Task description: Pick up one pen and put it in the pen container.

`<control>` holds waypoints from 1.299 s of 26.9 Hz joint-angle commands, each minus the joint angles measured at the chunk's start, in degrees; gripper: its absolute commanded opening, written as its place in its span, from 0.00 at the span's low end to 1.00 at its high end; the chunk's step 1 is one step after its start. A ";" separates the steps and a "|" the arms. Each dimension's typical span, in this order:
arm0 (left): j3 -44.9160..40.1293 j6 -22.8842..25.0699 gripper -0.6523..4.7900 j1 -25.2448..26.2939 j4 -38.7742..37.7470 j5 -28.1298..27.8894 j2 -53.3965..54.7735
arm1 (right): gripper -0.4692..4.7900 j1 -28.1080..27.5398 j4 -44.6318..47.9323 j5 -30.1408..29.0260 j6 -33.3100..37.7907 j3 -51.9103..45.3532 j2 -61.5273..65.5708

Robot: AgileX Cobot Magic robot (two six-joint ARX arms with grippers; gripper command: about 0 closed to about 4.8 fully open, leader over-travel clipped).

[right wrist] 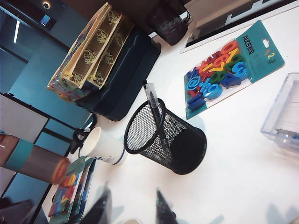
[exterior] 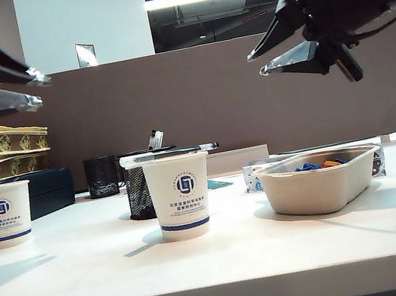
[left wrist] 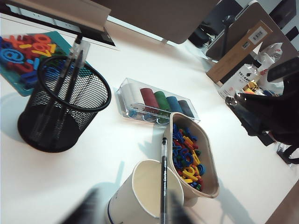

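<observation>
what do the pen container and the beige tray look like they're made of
The pen container: black wire mesh, probably coated metal; you can see through its wall to the pens inside, and the rim is a solid ring. The beige tray: matte, thick-walled with rounded corners, looks like moulded pulp or fibre, though matte plastic is possible.

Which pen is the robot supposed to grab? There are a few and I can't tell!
Find the white paper cup in the middle of the table, in front of the black mesh pen container. The pen lies flat across that cup's rim, beside the tray of coloured letters. The other pens stand inside the mesh container; this one alone lies across a cup.
</observation>
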 commanded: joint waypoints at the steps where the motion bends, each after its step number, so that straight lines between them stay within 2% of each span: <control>1: 1.90 0.17 0.58 -1.27 0.96 0.26 2.25 | 0.38 -0.02 -0.48 -1.77 0.63 1.42 1.05; 9: 3.06 1.57 0.58 -4.81 1.18 -0.37 4.79 | 0.38 -0.02 -3.50 -2.84 1.79 1.51 1.11; 16: 3.06 3.32 0.58 -5.09 0.98 0.52 4.96 | 0.38 1.75 -5.57 -4.35 3.34 1.51 1.11; 20: 3.06 7.41 0.58 -5.51 -1.03 1.53 5.09 | 0.38 4.42 -5.60 -4.31 4.33 1.51 1.55; 22: 3.06 9.99 0.58 -5.51 -4.07 1.33 5.16 | 0.42 5.97 -5.57 -4.20 5.22 1.51 2.32; 25: 3.06 12.26 0.58 -5.51 -7.30 1.29 5.16 | 0.42 7.02 -5.60 -3.74 5.64 1.51 3.06; 35: 3.06 17.88 0.58 -5.51 -8.20 0.72 5.16 | 0.42 7.37 -5.46 -2.67 10.58 1.77 6.03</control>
